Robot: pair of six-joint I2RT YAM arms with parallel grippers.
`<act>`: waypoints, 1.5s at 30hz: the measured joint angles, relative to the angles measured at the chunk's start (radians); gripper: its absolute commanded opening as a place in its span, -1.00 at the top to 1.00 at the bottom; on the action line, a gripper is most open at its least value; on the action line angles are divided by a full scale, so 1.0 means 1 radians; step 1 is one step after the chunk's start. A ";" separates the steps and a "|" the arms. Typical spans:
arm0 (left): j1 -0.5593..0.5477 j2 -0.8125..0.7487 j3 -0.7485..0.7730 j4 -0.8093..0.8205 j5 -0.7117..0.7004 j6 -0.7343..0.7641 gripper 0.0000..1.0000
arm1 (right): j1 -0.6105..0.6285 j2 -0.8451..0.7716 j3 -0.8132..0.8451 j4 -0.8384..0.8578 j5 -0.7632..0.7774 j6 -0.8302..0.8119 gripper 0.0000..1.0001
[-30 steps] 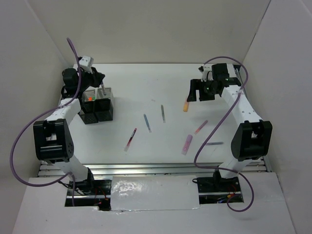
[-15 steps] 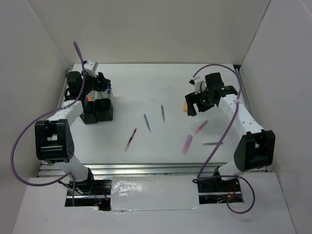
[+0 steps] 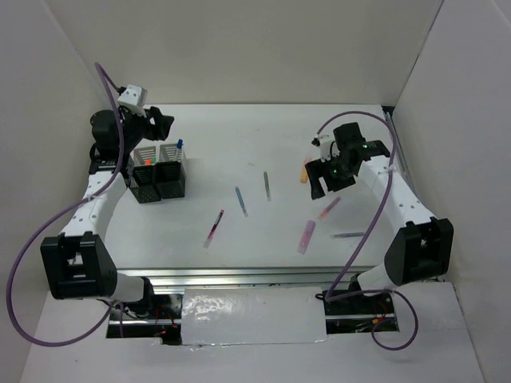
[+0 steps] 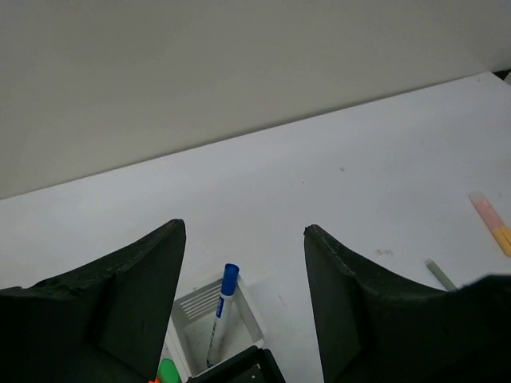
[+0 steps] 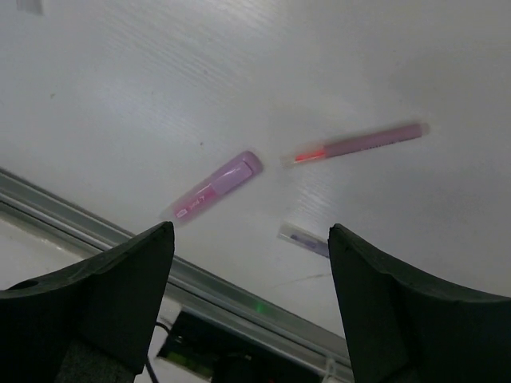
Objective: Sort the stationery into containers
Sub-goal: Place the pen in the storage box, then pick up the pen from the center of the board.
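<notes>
The containers (image 3: 158, 171), two grey mesh cups behind two black ones, stand at the left. A white blue-capped pen (image 3: 177, 148) stands in the right grey cup (image 4: 257, 313); a green cap (image 4: 166, 372) shows in its neighbour. My left gripper (image 3: 160, 124) hangs open and empty just above and behind that pen (image 4: 219, 315). My right gripper (image 3: 323, 180) is open and empty above loose stationery: a pink highlighter (image 5: 214, 188), a pink-red pen (image 5: 359, 144) and a purple pen (image 5: 303, 238). An orange highlighter (image 3: 304, 170) lies beside it.
Loose on the table's middle lie a red pen (image 3: 213, 227), a blue pen (image 3: 240, 201) and a grey pen (image 3: 267, 185). The metal rail of the table's near edge (image 5: 120, 235) runs just past the pink highlighter. White walls enclose the back and both sides.
The left gripper has opened, left the blue-capped pen standing in the grey cup and drawn up and back. The right arm has swung nearer, from the orange highlighter toward the pink ones.
</notes>
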 measured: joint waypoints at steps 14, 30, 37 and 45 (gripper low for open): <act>-0.062 -0.172 0.002 -0.247 -0.358 -0.085 -0.70 | -0.010 0.478 0.413 0.113 0.181 0.311 -0.67; -0.027 -0.203 -0.019 -0.331 -0.404 -0.180 -0.71 | -0.003 0.735 0.615 0.148 0.229 0.336 -0.52; -0.026 -0.203 -0.028 -0.335 -0.407 -0.182 -0.72 | -0.008 0.801 0.631 0.154 0.224 0.336 -0.36; -0.014 -0.203 -0.045 -0.371 -0.407 -0.182 -0.75 | -0.014 0.842 0.631 0.157 0.249 0.347 -0.04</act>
